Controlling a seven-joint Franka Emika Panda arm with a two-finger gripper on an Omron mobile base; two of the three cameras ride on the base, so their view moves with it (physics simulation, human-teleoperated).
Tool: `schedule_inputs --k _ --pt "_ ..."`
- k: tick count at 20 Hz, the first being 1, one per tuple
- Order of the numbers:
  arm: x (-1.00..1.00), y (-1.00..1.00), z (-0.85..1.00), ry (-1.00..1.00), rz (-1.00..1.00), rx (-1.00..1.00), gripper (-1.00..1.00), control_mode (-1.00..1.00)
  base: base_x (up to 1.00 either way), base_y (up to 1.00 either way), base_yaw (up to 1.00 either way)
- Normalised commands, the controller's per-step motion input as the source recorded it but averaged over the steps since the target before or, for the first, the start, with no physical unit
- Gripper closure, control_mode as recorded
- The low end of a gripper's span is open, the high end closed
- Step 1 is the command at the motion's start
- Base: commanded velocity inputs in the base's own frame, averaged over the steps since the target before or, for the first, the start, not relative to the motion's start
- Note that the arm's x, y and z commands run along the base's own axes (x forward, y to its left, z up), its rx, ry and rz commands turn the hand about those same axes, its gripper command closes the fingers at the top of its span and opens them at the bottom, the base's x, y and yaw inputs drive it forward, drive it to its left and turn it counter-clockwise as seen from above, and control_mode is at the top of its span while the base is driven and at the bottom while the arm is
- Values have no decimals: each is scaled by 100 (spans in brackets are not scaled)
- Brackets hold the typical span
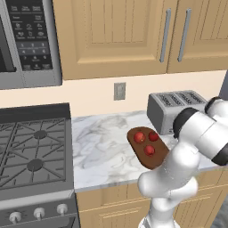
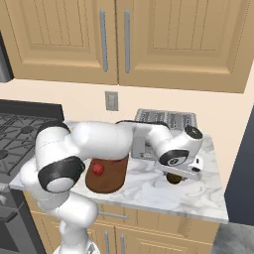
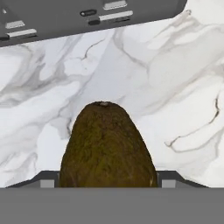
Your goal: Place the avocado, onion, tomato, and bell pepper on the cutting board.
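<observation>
Marble counter (image 1: 102,147): three red items already on cutting board (image 1: 156,156). I have the gripper (image 2: 174,177) low by the toaster (image 2: 166,120), avocado (image 3: 107,146) between its fingers; can't tell if clamped yet.

No legible text, brand, number or sign is being shown on any surface. Rows of pale markings are being displayed on the dark control panel of the microwave (image 1: 32,35) in the left base view, but they are being rendered too small and too blurred to be read as words or digits. Light marks are being seen on the grey side of the toaster (image 3: 87,17) in the hand view; they are being presented as plain bars and no characters can be made out.
</observation>
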Motion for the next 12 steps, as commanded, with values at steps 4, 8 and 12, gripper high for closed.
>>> schedule_inputs --k 4,8,12 --pt "-37 100 35 0 0 0 100 -100 0 0 0" --pt "-41 100 21 -5 0 0 100 -100 0 0 0" --pt "-8 100 7 -6 0 -3 100 -100 0 0 0"
